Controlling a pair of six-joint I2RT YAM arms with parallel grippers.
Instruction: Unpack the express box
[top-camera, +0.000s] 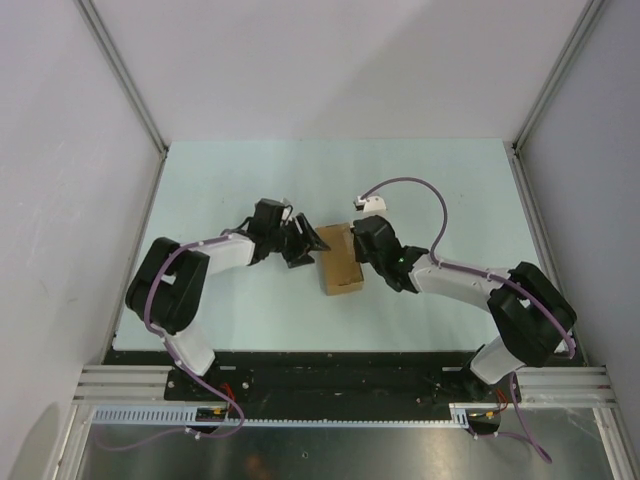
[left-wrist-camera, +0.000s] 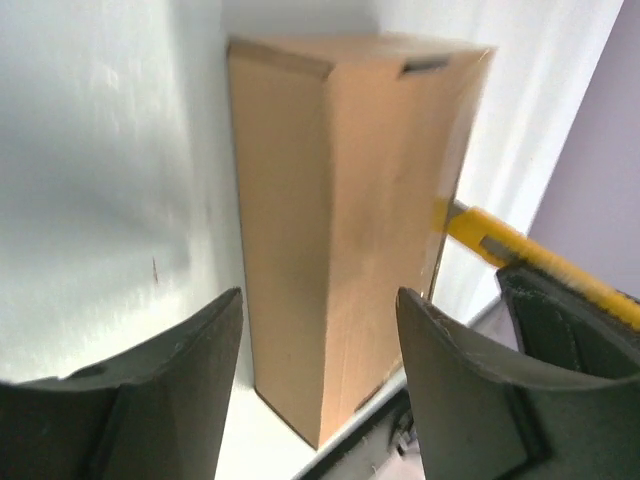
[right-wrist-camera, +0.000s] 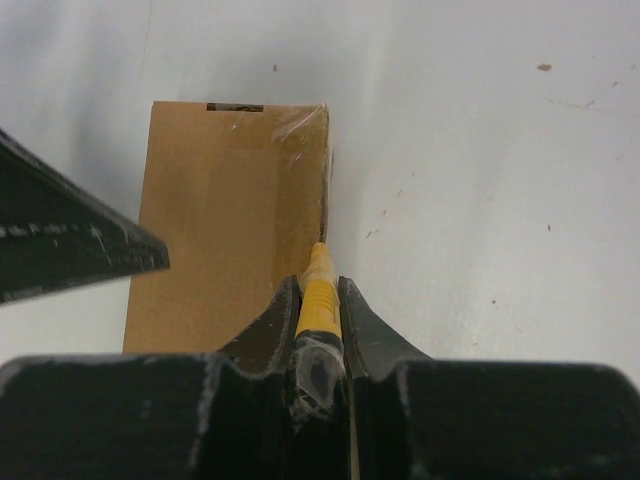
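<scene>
The express box is a plain brown carton lying closed on the table between both arms. It fills the left wrist view and shows in the right wrist view. My left gripper is open at the box's left side, its fingers apart beside the far half. My right gripper is shut on the yellow-and-black utility knife, whose tip touches the box's right edge by the taped seam. The knife also shows in the left wrist view.
A small white camera mount with a purple cable sits on my right gripper. White enclosure walls stand on the left, right and back. A black rail runs along the table's near edge.
</scene>
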